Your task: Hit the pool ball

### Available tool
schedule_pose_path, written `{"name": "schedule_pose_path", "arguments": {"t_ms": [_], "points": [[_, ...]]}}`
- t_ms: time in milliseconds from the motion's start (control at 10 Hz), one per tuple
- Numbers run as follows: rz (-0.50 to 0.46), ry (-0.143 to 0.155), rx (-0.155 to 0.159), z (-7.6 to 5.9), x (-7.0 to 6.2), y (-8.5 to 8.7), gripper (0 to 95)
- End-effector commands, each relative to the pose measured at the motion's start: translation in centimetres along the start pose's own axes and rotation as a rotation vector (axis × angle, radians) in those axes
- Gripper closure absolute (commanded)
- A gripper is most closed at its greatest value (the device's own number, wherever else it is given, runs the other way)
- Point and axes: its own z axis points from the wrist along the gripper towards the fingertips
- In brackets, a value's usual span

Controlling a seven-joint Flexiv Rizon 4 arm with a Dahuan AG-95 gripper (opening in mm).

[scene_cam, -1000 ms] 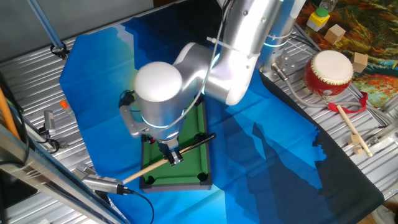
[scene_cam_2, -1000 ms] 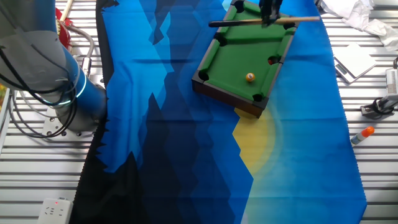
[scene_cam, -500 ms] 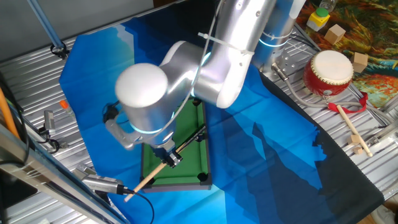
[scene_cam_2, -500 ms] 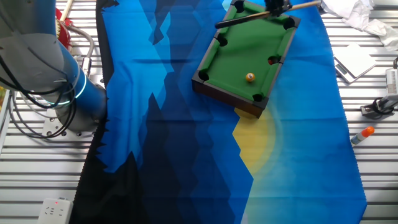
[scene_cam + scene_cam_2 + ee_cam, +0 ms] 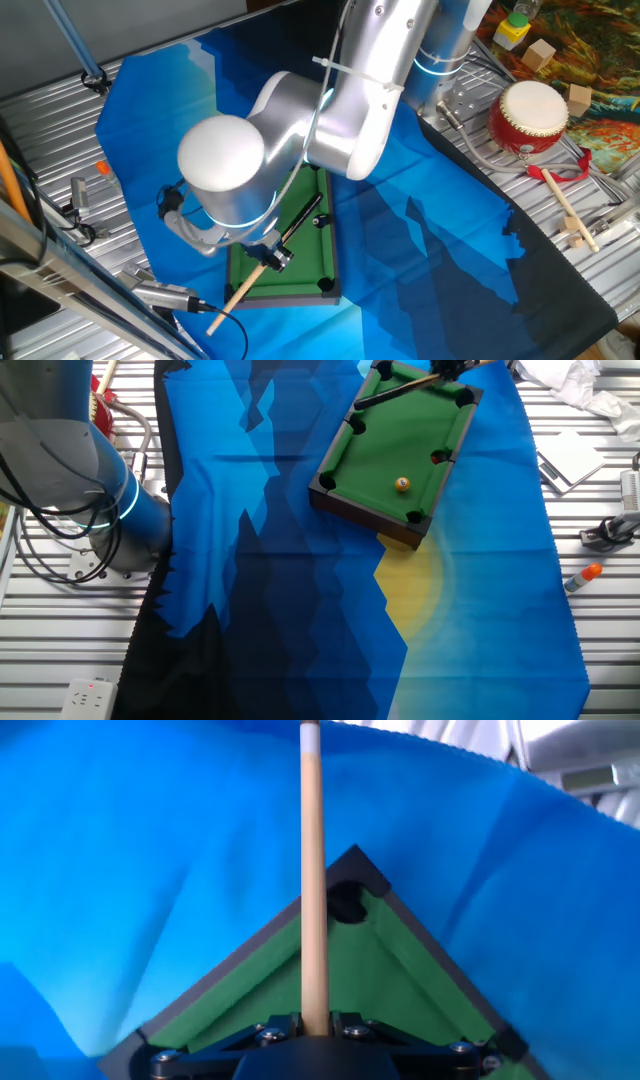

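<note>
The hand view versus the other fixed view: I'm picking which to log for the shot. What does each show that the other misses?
Only the hand view shows the end effector clamping the wooden cue stick close up. Only the other fixed view shows the tiny glossy orange pool ball on the felt, the robot's base and an orange-capped marker. Both show the cue, the green toy pool table and the blue cloth.

blue cloth covers ribbed metal table.
</note>
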Motion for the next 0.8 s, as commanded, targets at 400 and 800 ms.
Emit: {"name": "schedule_pose_path", "arguments": {"t_ms": [400,800], "points": [[-0.265,0.022,0.05,0.08,-0.19,0.05,95.0],[0.308,0.004,0.072,0.08,-0.19,0.06,95.0]]}}
